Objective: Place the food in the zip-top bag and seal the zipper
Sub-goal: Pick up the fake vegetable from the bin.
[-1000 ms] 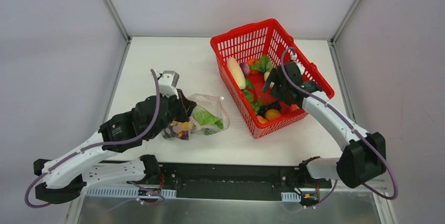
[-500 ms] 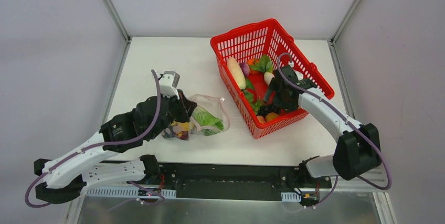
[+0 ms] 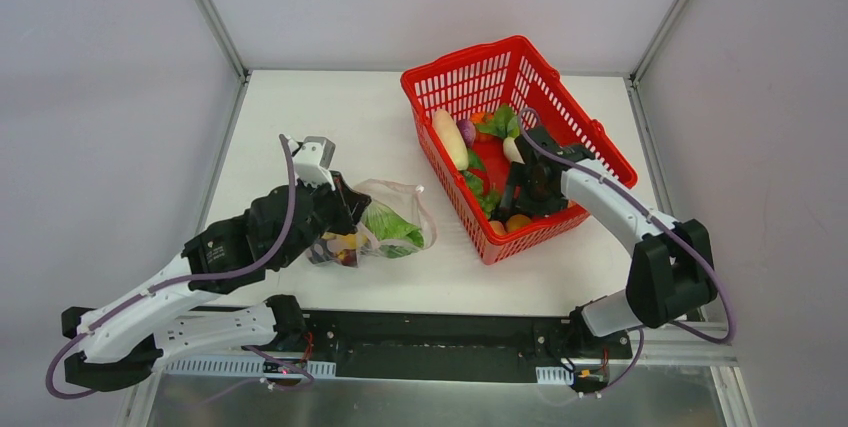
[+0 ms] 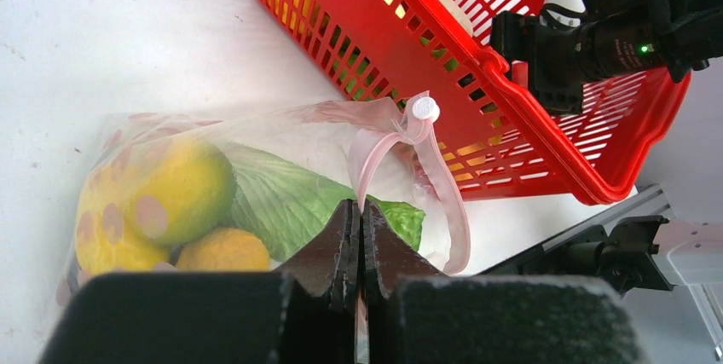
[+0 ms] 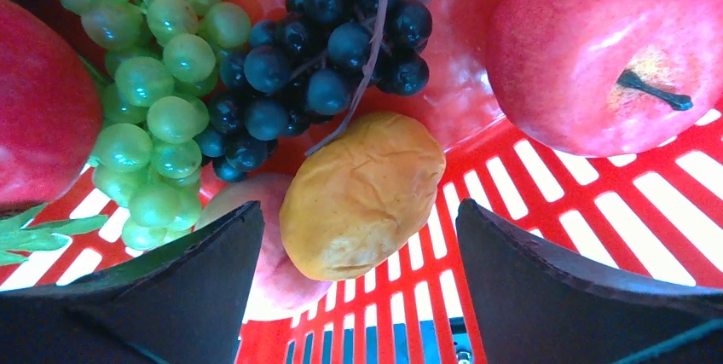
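From above, the zip-top bag (image 3: 398, 219) lies on the tabletop (image 3: 300, 117) at 8 o'clock from the red mesh basket (image 3: 470, 59). The left gripper (image 3: 345, 219) is at the bag's 9 o'clock edge and the right gripper (image 3: 520, 199) is down in the basket

Left wrist: jaws clamped tight on the bag's mouth by the pink zipper (image 4: 443, 185), with a yellow fruit (image 4: 183, 189) and a green leaf (image 4: 290, 206) inside

Right wrist: jaws spread wide either side of a wrinkled orange fruit (image 5: 362, 193), with dark grapes (image 5: 341, 31) at 12 o'clock
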You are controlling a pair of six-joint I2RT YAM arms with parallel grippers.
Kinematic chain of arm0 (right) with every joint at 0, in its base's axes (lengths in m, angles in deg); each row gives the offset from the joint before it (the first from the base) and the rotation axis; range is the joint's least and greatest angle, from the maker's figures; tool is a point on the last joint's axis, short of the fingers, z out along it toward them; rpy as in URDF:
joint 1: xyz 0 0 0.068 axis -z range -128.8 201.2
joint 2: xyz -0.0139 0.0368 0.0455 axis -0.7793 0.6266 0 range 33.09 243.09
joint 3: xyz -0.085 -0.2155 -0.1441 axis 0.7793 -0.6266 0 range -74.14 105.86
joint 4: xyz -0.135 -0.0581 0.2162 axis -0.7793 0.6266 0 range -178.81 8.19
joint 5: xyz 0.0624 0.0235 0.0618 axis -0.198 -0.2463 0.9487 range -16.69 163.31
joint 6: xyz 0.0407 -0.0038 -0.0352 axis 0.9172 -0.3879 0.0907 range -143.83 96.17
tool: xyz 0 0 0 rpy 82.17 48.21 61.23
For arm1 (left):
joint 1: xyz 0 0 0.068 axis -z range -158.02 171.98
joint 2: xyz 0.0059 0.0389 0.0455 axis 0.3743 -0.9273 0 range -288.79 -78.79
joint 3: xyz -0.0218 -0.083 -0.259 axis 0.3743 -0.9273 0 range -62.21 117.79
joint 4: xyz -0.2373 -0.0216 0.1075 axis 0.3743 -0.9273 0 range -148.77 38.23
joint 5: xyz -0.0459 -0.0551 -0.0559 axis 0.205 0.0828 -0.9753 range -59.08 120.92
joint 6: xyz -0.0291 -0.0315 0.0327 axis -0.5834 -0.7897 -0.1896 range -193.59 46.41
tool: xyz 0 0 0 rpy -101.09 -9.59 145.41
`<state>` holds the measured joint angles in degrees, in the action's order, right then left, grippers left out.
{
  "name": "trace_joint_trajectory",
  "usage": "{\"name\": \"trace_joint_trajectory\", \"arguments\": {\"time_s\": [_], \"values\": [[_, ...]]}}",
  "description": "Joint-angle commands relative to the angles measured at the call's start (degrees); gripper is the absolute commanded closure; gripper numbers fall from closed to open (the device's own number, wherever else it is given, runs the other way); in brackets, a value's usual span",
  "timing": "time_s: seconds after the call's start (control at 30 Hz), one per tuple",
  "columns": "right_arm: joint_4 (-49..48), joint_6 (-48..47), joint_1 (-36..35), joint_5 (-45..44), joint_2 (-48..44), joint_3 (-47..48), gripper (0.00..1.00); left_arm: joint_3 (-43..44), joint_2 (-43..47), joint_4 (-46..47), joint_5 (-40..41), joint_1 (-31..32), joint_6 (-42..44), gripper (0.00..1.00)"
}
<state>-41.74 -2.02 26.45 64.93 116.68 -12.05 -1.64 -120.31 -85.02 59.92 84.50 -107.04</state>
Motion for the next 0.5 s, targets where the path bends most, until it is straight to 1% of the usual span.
{"name": "trace_joint_trajectory", "arguments": {"time_s": [0.0, 0.07, 0.2, 0.33, 0.47], "values": [[5.99, -1.82, 0.30, 2.77, 1.23, 0.85, 0.14, -0.29, 0.87, 2.39, 0.84, -0.54, 0.67, 1.00], [5.87, -2.06, 0.31, 5.31, 1.59, 1.08, 0.14, -0.43, 0.85, 2.49, 0.84, -0.47, 0.75, 1.00], [6.58, -1.93, 0.06, 3.92, 3.21, 1.04, 0.13, -0.57, 0.90, 2.32, 0.72, -0.52, 0.76, 1.00], [6.40, -1.68, -0.57, 4.87, 4.01, 0.10, 0.13, -0.98, 0.93, 2.44, 0.72, -0.50, 0.89, 1.00], [5.82, -1.64, -0.96, 5.69, 6.60, -0.48, 0.20, -1.18, 0.77, 2.62, 0.63, -0.48, 1.10, 1.00]]}}
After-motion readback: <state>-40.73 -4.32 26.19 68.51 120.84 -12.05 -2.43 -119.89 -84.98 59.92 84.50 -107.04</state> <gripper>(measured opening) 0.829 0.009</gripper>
